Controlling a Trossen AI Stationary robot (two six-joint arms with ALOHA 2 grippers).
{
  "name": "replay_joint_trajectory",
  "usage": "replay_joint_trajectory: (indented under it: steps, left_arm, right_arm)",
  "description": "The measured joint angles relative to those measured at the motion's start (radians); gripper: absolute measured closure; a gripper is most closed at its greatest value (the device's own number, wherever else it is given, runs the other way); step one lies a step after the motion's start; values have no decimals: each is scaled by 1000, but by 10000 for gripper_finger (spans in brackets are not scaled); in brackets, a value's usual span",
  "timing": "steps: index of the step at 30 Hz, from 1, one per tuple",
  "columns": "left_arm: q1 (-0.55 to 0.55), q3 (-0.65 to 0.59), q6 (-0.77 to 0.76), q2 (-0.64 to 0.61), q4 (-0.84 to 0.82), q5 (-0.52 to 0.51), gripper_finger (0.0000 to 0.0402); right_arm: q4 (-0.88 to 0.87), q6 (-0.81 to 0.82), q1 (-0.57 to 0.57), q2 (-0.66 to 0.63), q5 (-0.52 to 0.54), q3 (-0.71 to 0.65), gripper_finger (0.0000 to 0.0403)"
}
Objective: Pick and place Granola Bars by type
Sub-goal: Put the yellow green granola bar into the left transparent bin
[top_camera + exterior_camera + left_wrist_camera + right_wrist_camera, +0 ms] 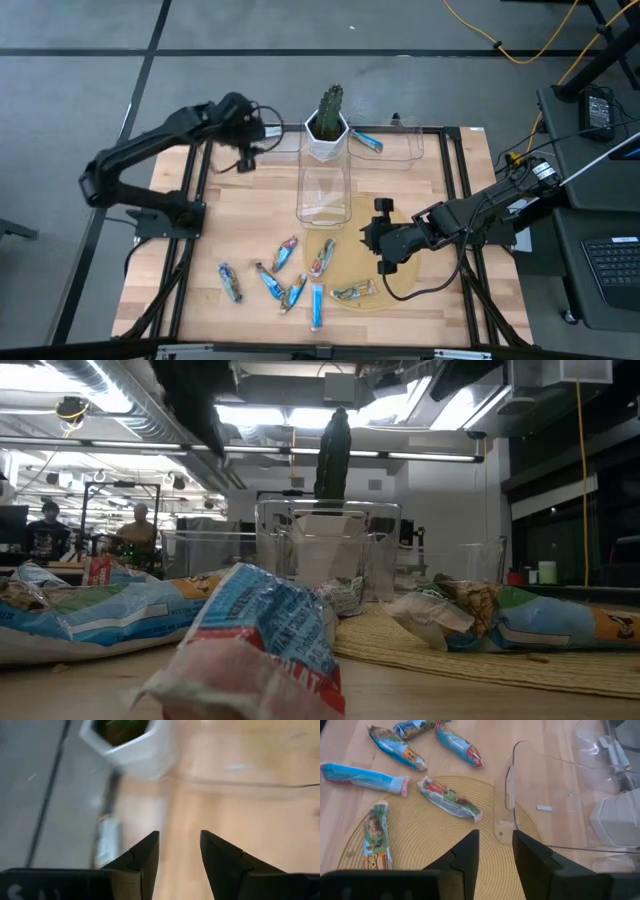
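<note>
Blue wrapper (262,622) lettering, seemingly "LAT", mostly unreadable.

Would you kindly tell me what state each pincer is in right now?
Left pincer: open, holding nothing, near the white pot.
Right pincer: open, holding nothing, over the round mat.

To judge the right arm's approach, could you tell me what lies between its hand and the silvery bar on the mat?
Only bare woven mat lies between the right hand and the silvery bar, as the right wrist view shows.
</note>
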Motion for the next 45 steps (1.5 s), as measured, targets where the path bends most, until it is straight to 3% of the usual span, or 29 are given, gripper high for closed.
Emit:
replay_joint_trajectory:
  steps: [5,14,25,29,45]
  left_arm:
    - [-131,-86,-47,-134,4,102,265]
    - [-345,-289,-159,-279,159,83,265]
    - [-524,-408,-355,-271,382,-207,267]
    - [-586,-435,-362,-266,463,-286,268]
    - [-642,-451,-256,-265,502,-300,272]
  right_arm:
    - [0,0,0,0,-80,0,282]
    - [17,-54,28,8,-100,1,282]
    - [32,-83,53,80,-211,1,282]
    - [35,-83,53,96,-235,1,282]
    - [216,-210,12,98,-243,1,282]
